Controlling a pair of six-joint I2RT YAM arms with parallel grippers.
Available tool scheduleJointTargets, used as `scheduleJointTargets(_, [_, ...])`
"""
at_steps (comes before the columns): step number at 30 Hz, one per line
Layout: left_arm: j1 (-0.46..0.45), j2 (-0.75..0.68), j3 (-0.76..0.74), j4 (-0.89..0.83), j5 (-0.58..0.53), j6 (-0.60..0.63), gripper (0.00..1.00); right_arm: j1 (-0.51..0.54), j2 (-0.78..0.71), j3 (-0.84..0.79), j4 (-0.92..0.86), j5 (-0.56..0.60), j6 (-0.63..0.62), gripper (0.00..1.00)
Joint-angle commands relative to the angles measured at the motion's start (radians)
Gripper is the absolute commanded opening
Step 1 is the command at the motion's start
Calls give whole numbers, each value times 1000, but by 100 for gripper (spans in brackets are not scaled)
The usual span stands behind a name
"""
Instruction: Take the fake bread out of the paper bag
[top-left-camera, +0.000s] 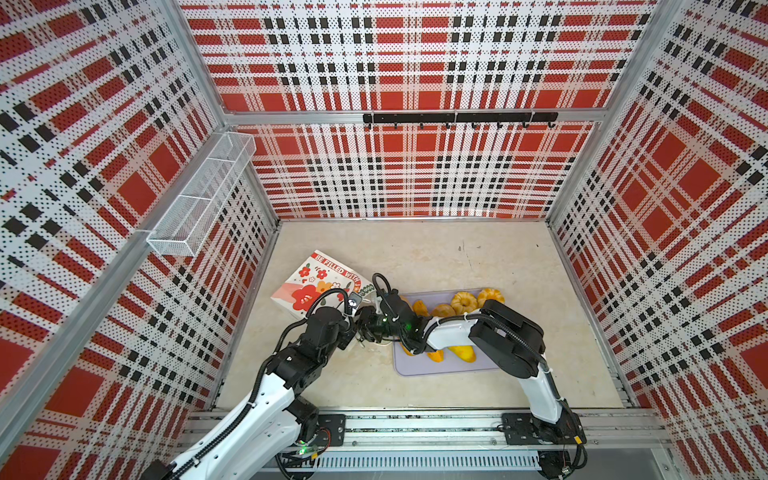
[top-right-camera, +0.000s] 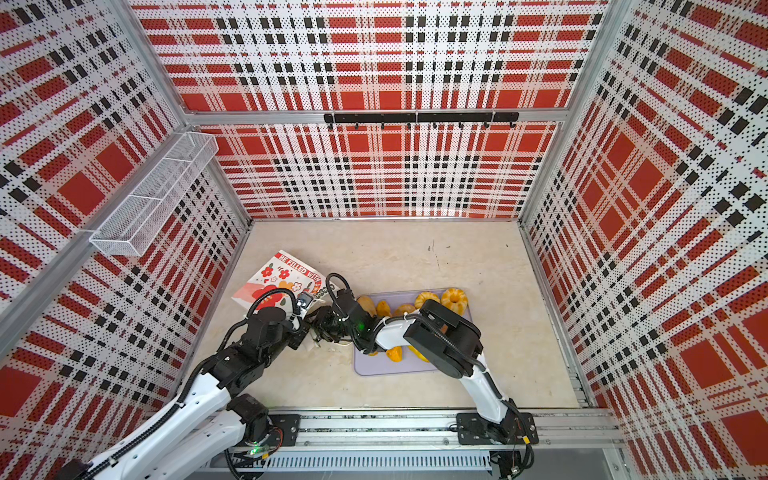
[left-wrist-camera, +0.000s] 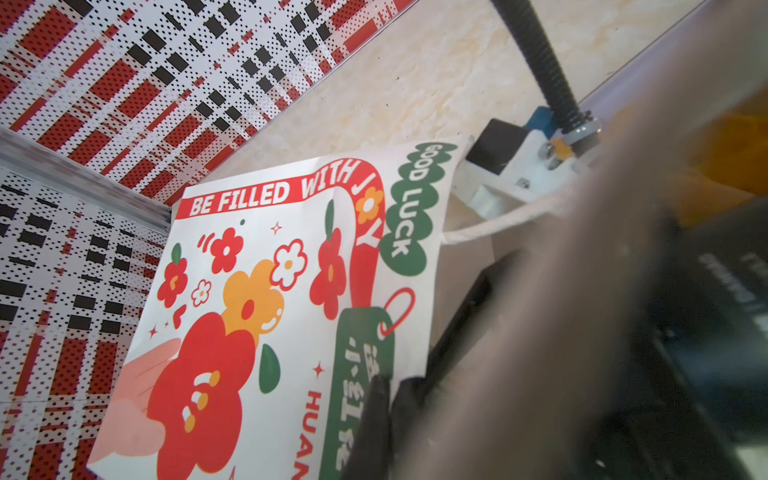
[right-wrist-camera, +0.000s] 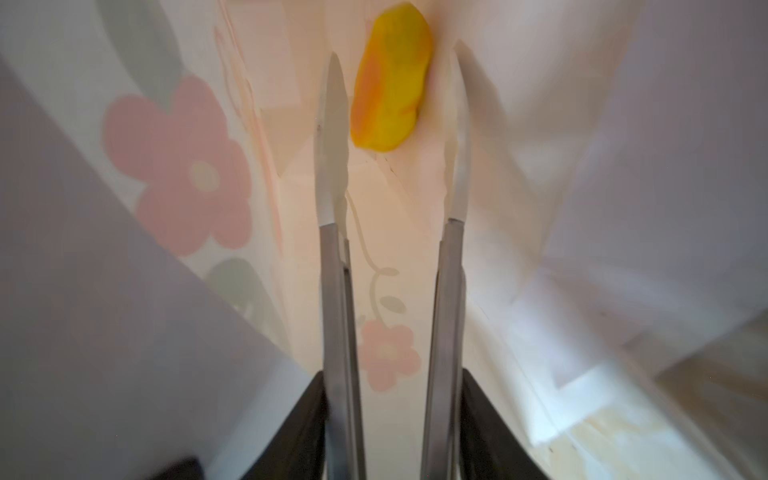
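Observation:
The paper bag (top-left-camera: 320, 282) (top-right-camera: 279, 277) lies on its side at the left, its mouth turned toward the tray. My left gripper (left-wrist-camera: 386, 392) (top-left-camera: 351, 332) is shut on the rim of the paper bag (left-wrist-camera: 249, 291). My right gripper (right-wrist-camera: 392, 378) (top-left-camera: 368, 324) is shut on metal tongs (right-wrist-camera: 334, 270) that reach inside the bag. The white tong tips stand apart on either side of a yellow fake bread (right-wrist-camera: 390, 83) deep in the bag, not touching it. Several fake breads (top-left-camera: 463, 301) (top-right-camera: 453, 298) lie on the lavender tray.
The lavender tray (top-left-camera: 415, 368) (top-right-camera: 374, 369) lies right of the bag, partly under my right arm. A wire basket (top-left-camera: 203, 195) hangs on the left wall. A black hook rail (top-left-camera: 457, 118) runs along the back wall. Plaid walls close in three sides.

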Motion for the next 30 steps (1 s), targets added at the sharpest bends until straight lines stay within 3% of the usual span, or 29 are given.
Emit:
scheduleJointTargets(1, [-13,-4,-6,15,9,-3,0,-9,44,78,94,-27,-11,35])
scheduleJointTargets(4, [-16,-5,-2,17,-14,-16,0,-14,34,64,88,-32,-40,16])
scheduleJointTargets(9, [-11,14,32,17,-68,-77,0,-15,-120,-93,-16,-6,-192,0])
scheduleJointTargets(14, [18,13,37,18,-68,-83,0,-10,-331,-328,-73,36,-291,0])
scheduleJointTargets(21, [32,-46,12,15,-56,-84,0,59,-558,-384,-305,131,-433,0])
scheduleJointTargets(26, [30,-70,1,27,-27,-88,0,65,-549,-350,-270,86,-437,0])
scheduleJointTargets(30, [29,-84,-6,28,-16,-87,0,65,-448,-287,-166,38,-372,18])
